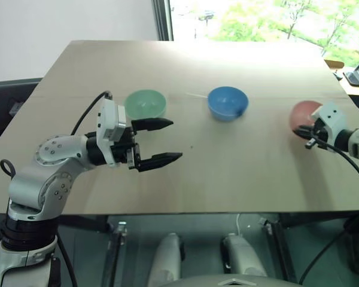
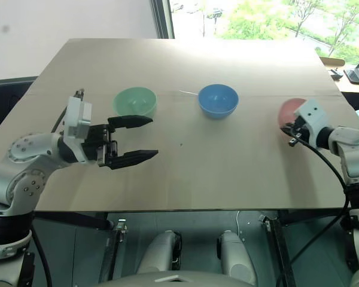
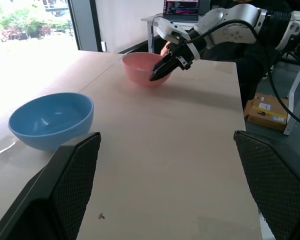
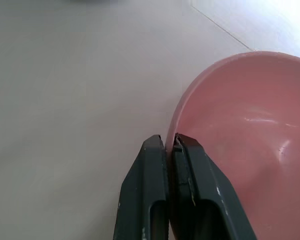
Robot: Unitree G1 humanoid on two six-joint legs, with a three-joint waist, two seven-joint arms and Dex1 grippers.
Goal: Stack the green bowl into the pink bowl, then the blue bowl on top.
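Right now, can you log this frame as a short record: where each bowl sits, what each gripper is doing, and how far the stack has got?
green bowl: on the table, robot's left, empty
blue bowl: middle, empty
pink bowl: robot's right, empty
left gripper: open, holding nothing, just in front of the green bowl
right gripper: shut on the pink bowl's rim
stack: not started, all three bowls apart
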